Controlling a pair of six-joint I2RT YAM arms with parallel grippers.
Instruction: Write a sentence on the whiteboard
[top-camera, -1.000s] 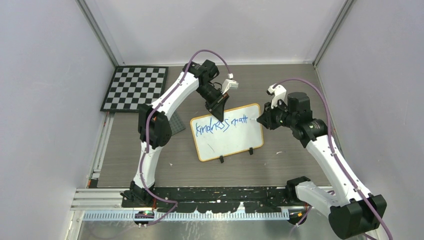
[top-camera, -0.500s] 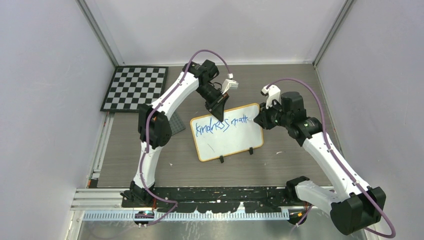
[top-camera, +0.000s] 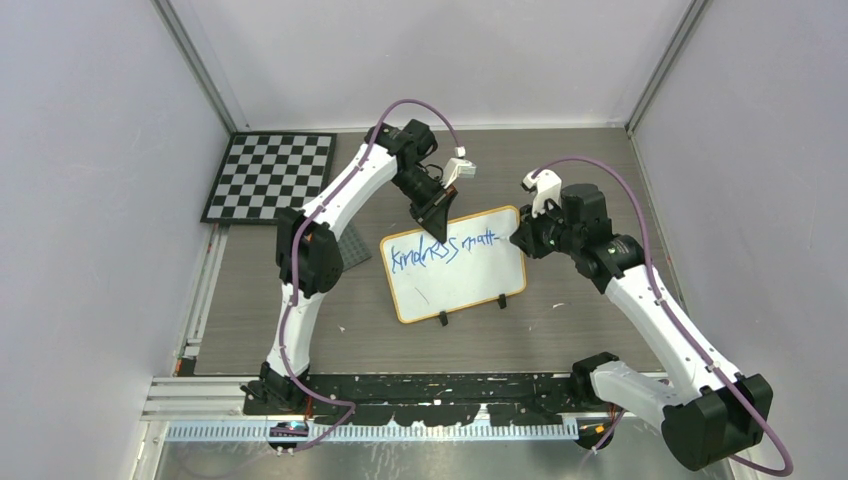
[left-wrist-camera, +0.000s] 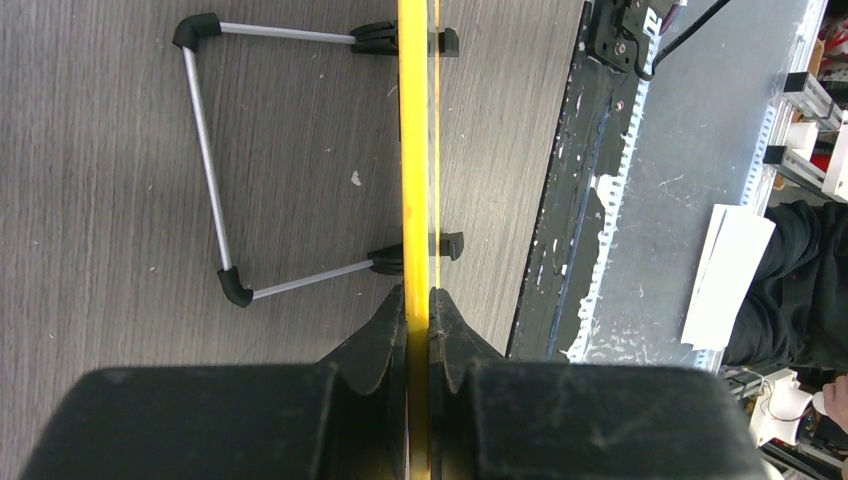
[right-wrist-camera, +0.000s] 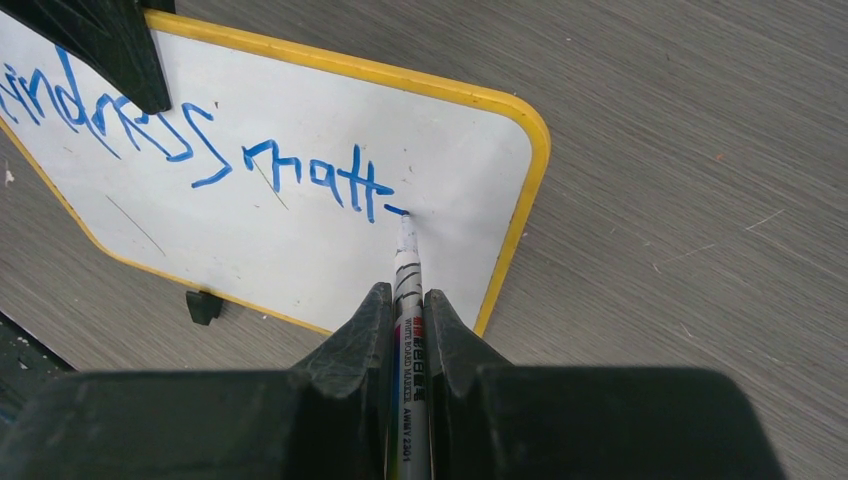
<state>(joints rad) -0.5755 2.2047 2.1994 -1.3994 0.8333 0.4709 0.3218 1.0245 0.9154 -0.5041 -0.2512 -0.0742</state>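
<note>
My left arm arches forward, left gripper (left-wrist-camera: 418, 297) pointing down, clamped on the whiteboard (left-wrist-camera: 417, 150) top edge; my right arm bends inward, right gripper (right-wrist-camera: 404, 297) pinching a marker (right-wrist-camera: 407, 262).

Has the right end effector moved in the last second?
Yes. The right end effector, holding the marker, shifted slightly left, toward the right edge of the whiteboard.

I have the whiteboard (top-camera: 455, 285) standing mid-way across the table (top-camera: 267, 315), the checkerboard (top-camera: 270, 177) well behind it to the left. My left gripper (top-camera: 437, 222) sits on its top edge. My right gripper (top-camera: 517, 238) is at its right end, the marker (right-wrist-camera: 408, 270) touching the end of the sentence (top-camera: 440, 248).
</note>
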